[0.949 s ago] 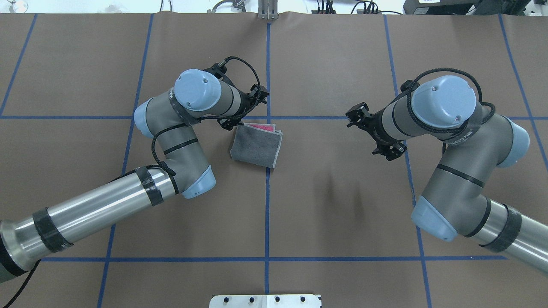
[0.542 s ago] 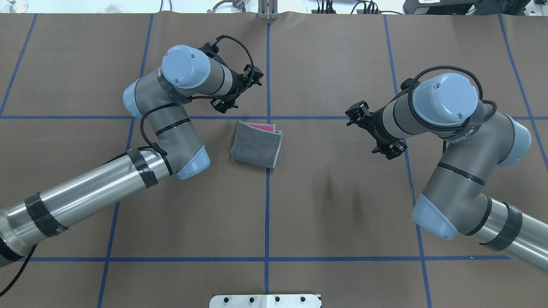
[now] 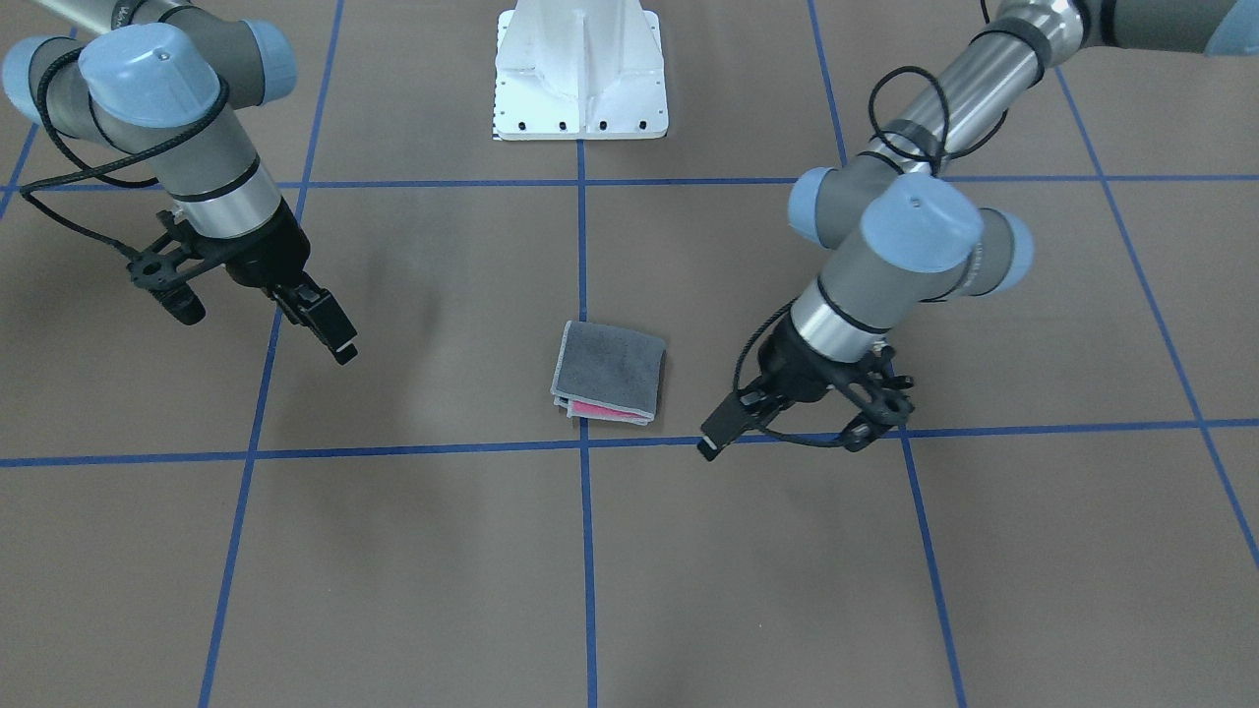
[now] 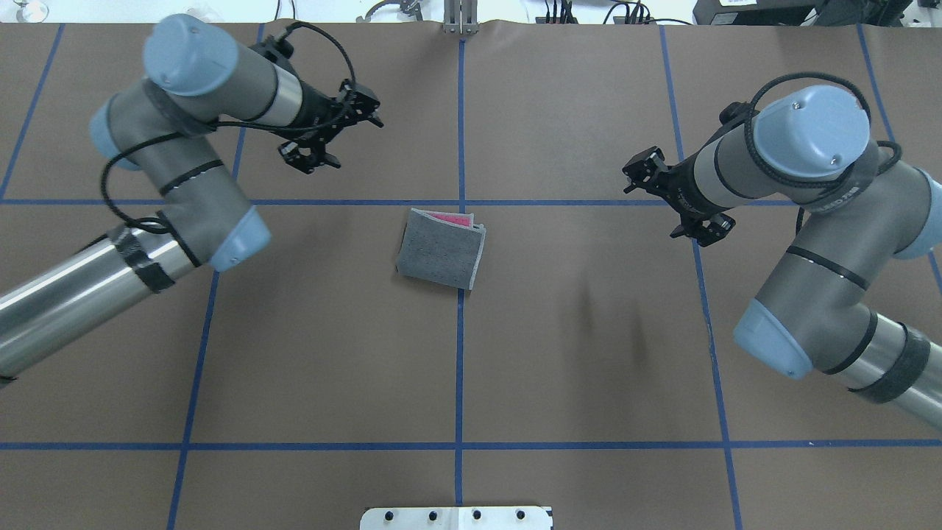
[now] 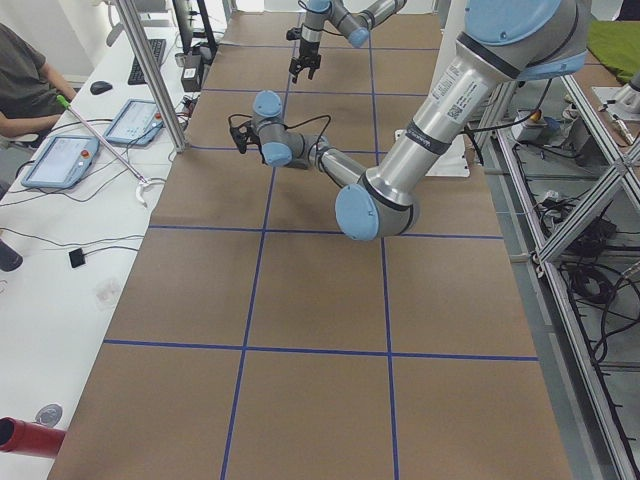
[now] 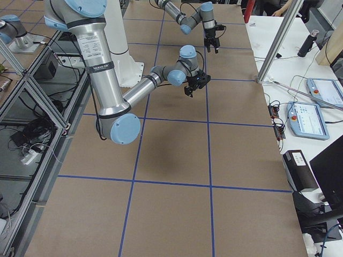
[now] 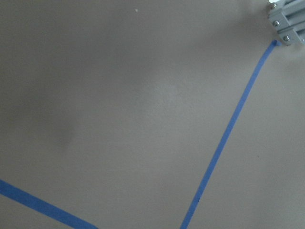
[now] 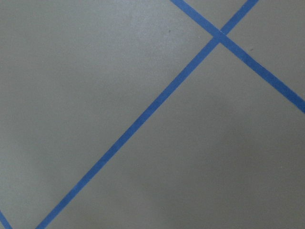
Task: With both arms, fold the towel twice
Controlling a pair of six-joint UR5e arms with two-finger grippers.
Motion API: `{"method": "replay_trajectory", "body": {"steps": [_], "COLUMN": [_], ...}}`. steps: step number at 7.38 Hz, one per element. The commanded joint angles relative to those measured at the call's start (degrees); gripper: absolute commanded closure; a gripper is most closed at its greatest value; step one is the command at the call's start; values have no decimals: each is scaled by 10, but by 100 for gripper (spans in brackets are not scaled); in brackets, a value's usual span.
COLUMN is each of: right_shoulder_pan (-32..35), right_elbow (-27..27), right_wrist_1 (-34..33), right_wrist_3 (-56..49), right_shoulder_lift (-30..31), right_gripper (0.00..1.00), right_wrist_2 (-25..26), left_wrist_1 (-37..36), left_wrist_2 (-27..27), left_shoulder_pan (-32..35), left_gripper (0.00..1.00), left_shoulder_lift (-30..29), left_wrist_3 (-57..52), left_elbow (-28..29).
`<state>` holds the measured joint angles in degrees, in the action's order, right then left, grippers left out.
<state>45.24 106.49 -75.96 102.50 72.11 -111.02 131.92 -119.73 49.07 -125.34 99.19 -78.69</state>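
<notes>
The towel point(image 4: 440, 249) lies folded into a small square at the table's middle, dark grey face up, with a strip of pink at its far edge; it also shows in the front-facing view point(image 3: 608, 374). No gripper touches it. My left gripper point(image 4: 331, 132) hangs above the table, a little beyond and to the left of the towel, and looks open and empty point(image 3: 716, 438). My right gripper point(image 4: 673, 199) hangs well to the right of the towel, also open and empty point(image 3: 329, 329). Both wrist views show only brown table and blue tape, save for a metal bracket in the left one.
Blue tape lines point(image 4: 460, 368) divide the brown table into a grid. The white pedestal base point(image 3: 580, 69) stands at the robot's edge. A metal bracket point(image 4: 460, 22) sits at the far edge. Desks with tablets point(image 5: 60, 160) flank the far side.
My left gripper has left the towel's far left corner and swung up, away and to the left. My right gripper has drawn back slightly to the right. The towel has not moved.
</notes>
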Motion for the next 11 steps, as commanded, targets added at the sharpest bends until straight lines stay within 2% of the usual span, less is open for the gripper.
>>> {"method": "replay_trajectory", "body": {"steps": [1, 3, 5, 7, 8, 9, 10, 11], "right_shoulder_pan": [65, 121, 199, 285, 308, 324, 342, 356], "right_elbow": [-5, -8, -21, -63, -89, -102, -100, -95], "right_wrist_1": [-2, -2, -2, -4, -9, -52, -95, -122], "right_wrist_3": [-110, -285, -502, -722, -804, -857, -907, -932], "right_shoulder_lift": [21, 60, 114, 161, 172, 167, 166, 167], "right_gripper": [0, 0, 0, 0, 0, 0, 0, 0], "right_wrist_2": [-50, -90, -150, -225, -228, -228, -239, -257], "left_wrist_1": [-1, -1, -23, -171, -242, -291, -347, -392], "left_wrist_2": [-58, -59, -58, -69, -107, -144, -173, -181], "left_shoulder_pan": [68, 119, 190, 260, 290, 323, 348, 361], "left_gripper": [0, 0, 0, 0, 0, 0, 0, 0], "left_shoulder_lift": [151, 264, 339, 359, 360, 361, 360, 359], "left_wrist_3": [-158, -374, -614, -816, -881, -930, -932, -935], "left_elbow": [-100, -138, -135, -146, -147, -151, -162, -174]}}
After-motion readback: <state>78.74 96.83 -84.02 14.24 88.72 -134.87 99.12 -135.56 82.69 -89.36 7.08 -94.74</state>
